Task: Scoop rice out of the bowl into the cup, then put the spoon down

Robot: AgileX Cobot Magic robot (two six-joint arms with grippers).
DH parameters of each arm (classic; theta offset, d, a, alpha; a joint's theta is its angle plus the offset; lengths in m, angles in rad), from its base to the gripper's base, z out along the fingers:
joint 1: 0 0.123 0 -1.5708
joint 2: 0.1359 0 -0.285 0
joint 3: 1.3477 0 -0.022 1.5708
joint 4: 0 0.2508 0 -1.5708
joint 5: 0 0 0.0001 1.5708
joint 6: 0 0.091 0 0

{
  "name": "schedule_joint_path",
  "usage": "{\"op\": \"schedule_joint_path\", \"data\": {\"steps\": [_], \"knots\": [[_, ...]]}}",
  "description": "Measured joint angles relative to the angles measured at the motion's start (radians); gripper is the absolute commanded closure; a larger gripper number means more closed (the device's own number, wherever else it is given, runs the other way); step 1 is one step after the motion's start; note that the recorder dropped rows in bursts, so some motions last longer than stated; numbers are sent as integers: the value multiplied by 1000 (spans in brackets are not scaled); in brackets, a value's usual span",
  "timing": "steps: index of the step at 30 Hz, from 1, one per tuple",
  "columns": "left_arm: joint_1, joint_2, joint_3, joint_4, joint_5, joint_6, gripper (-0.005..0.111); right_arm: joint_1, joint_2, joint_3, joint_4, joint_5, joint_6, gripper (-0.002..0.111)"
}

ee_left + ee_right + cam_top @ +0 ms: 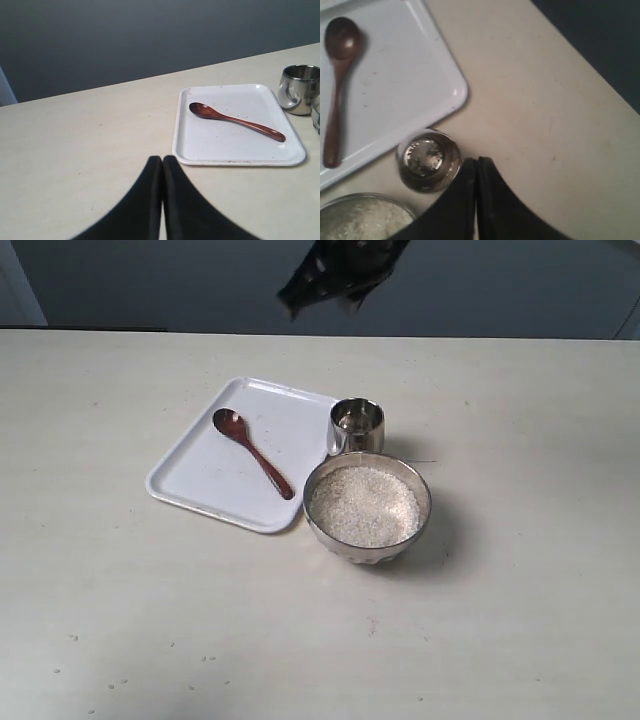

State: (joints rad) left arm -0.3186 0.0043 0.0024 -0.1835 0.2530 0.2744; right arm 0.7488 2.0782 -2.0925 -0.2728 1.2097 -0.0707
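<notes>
on your counter (520,620) the white tray (195,480) lies beside the bowl (365,552) of rice (363,505), with the cup (357,430) just beside it for a short carry. the spoon (255,455) rests flat on the tray, easy to take. your left tool (162,165) and right tool (476,165) are clenched on nothing. glare hides whether the cup holds grains.

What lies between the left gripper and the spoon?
Left wrist view: from the left gripper, bare table, then the white tray rim, before the spoon.

spoon (252,453) is being carried on tray (200,485), frame centre-left; cup (357,426) being kept just right of tray; rice (363,505) being held in bowl (360,552) below cup.
</notes>
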Motion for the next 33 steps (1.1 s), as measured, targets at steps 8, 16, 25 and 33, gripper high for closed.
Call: {"op": "schedule_joint_path", "data": {"steps": [8, 16, 25, 33], "knots": [[0, 0, 0, 0, 0, 0, 106, -86, -252, 153, -6, 5, 0, 108], [0, 0, 0, 0, 0, 0, 106, -94, -575, 500, -20, 0, 17, 108], [0, 0, 0, 0, 0, 0, 106, -94, -950, 930, 5, -145, 186, 108], [0, 0, 0, 0, 0, 0, 106, -94, -1168, 1057, 113, -203, 277, 108]]}}
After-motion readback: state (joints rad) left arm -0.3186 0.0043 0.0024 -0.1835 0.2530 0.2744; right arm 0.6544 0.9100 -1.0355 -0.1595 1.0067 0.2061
